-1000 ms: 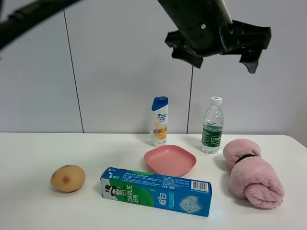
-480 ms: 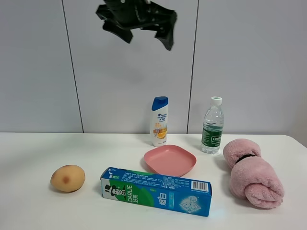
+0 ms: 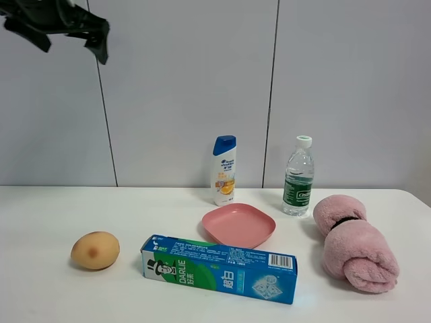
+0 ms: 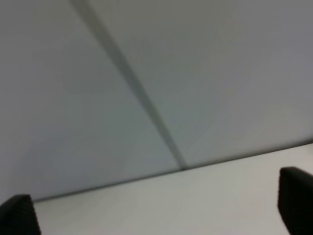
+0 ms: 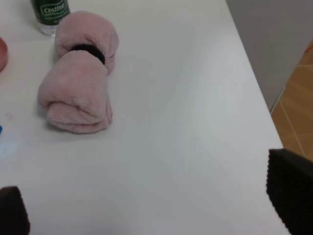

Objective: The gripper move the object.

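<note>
On the white table [image 3: 40, 289] lie a brown egg-shaped object [image 3: 95, 250], a Darlie toothpaste box [image 3: 219, 268], a pink plate [image 3: 239, 225] and a rolled pink towel [image 3: 353, 242]. A shampoo bottle [image 3: 224, 170] and a water bottle [image 3: 297, 176] stand at the back. My left gripper [image 3: 67, 42] is open and empty, high at the top left in front of the wall. Its wrist view shows blurred wall and white table top with the gripper [image 4: 154, 215] spread wide. My right gripper [image 5: 149, 205] is open and empty above the table's right end, with the towel [image 5: 80, 100] beyond it.
The table's right edge [image 5: 254, 88] drops to a wooden floor. The water bottle [image 5: 49, 12] and the plate's rim [image 5: 2, 53] show beside the towel in the right wrist view. A grey panelled wall [image 3: 337, 81] stands behind the table.
My left gripper has swung high across the wall from the upper right to the upper left. The objects on the table have not moved.
</note>
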